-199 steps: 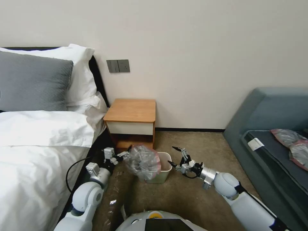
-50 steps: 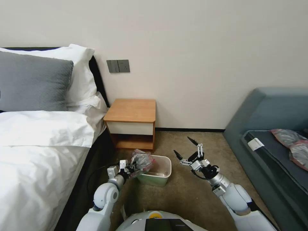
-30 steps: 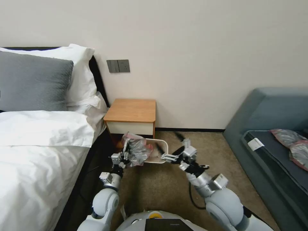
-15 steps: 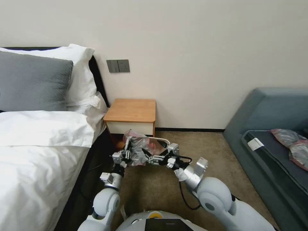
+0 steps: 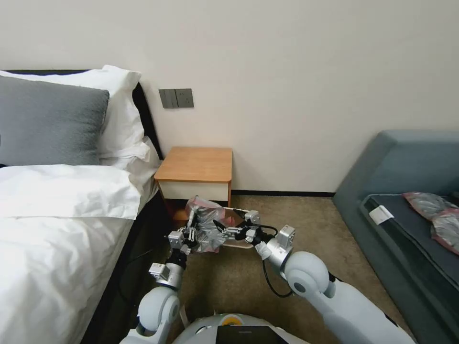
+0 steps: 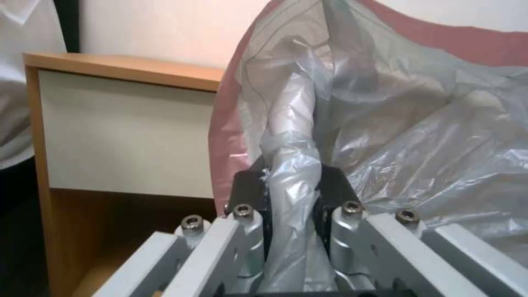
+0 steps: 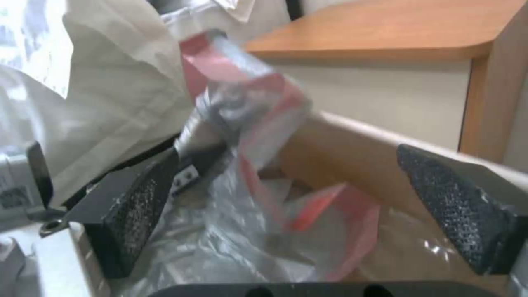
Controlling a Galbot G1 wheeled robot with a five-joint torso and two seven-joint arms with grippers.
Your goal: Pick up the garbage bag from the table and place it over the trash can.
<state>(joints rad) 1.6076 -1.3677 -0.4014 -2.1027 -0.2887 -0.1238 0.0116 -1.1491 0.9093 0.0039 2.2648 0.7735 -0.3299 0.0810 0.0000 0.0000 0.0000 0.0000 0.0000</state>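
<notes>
Nothing legible anywhere at this moment. The white tag (image 5: 381, 214) on the sofa's (image 5: 406, 162) edge carries no print that can be made out, and a small sticker (image 7: 12, 197) on the grey hardware in the right wrist view may bear marks, but they are too blurred to read.

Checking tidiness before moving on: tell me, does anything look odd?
Yes: the garbage bag sits bunched in a wad at the trash can instead of spread over its rim, clamped in the left pincer.
</notes>
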